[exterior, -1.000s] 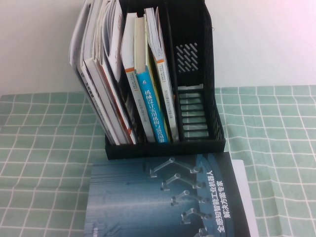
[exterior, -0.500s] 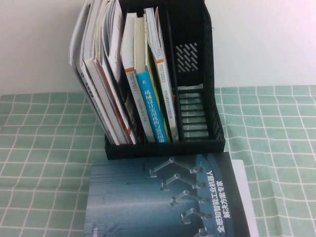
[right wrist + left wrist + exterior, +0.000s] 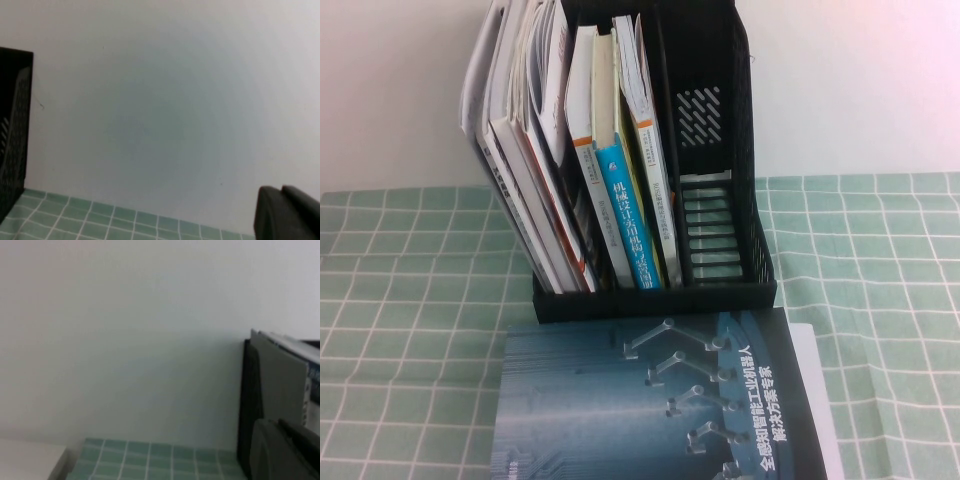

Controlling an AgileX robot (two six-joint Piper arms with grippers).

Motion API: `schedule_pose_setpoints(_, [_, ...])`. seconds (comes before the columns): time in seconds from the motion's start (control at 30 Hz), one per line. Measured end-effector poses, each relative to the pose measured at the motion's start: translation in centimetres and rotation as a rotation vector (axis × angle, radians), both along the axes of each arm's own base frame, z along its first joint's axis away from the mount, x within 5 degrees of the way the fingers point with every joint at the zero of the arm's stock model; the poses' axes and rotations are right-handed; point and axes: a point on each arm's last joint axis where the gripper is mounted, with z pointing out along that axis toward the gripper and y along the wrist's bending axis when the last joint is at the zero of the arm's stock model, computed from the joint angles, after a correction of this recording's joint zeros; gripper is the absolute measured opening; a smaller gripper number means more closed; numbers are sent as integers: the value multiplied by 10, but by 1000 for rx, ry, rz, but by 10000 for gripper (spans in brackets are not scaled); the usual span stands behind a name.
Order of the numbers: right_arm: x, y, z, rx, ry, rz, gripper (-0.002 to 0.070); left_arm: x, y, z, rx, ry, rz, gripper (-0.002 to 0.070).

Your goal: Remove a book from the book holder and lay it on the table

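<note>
Nothing has shifted over the last second: a dark blue book [image 3: 655,400] lies flat on the desk [image 3: 400,300] just before the book holder [image 3: 720,240], so the task looks finished. Left pincer [image 3: 287,450] and right pincer [image 3: 287,212] are held up well away from the wall, grip impossible to tell.

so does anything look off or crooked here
Mostly tidy. The magazines bulge and lean out the book holder's left side; its right slot is empty. Left tool and right tool show only at wrist-view edges.
</note>
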Motion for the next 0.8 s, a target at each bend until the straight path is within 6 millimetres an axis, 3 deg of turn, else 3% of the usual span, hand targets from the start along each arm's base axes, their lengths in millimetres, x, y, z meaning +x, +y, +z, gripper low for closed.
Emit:
schedule_pose_setpoints(0.13, [0, -1, 9, -47, 100, -12, -2, 8, 2, -2, 104, 118, 32, -3])
schedule_pose_setpoints(0.3, [11, -1, 20, -92, 193, -8, -1, 23, -1, -6, 32, 204, -1, -3])
schedule_pose_setpoints(0.43, [21, 2, 28, -37, 144, 26, -2, 31, -5, 3, -118, 113, -54, -3])
schedule_pose_setpoints(0.57, [28, 3, 37, -16, 67, 37, -2, 37, -6, 12, -103, 118, -54, -3])
schedule_pose_setpoints(0.8, [41, 2, 50, -3, 65, 36, -1, 61, -8, 9, 16, 474, -66, -3])
